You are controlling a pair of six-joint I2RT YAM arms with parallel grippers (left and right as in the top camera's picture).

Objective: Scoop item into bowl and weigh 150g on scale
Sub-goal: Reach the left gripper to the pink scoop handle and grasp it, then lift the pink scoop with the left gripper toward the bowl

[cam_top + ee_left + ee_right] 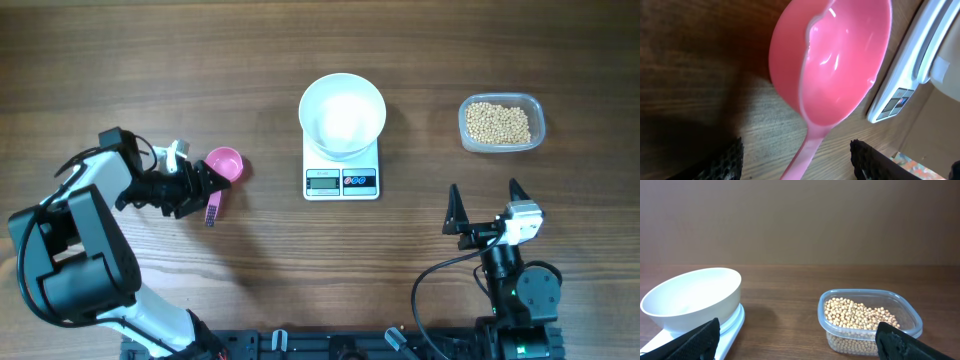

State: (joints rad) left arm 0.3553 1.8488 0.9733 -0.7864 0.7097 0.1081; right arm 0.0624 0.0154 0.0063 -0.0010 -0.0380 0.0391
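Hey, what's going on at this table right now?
The left tool is open around the handle of a pink scoop that lies on the table left of the scale. Its fingers are on either side of the handle, not yet clamped. The white bowl sits empty on the scale. The beans are in a clear tub on the right. The right tool is open near the tub, holding nothing.

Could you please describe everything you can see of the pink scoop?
The scoop is glossy pink plastic: a round, empty cup with a thin handle. It lies on the table left of the scale, cup up. The left gripper straddles its handle, fingers apart, not touching it.
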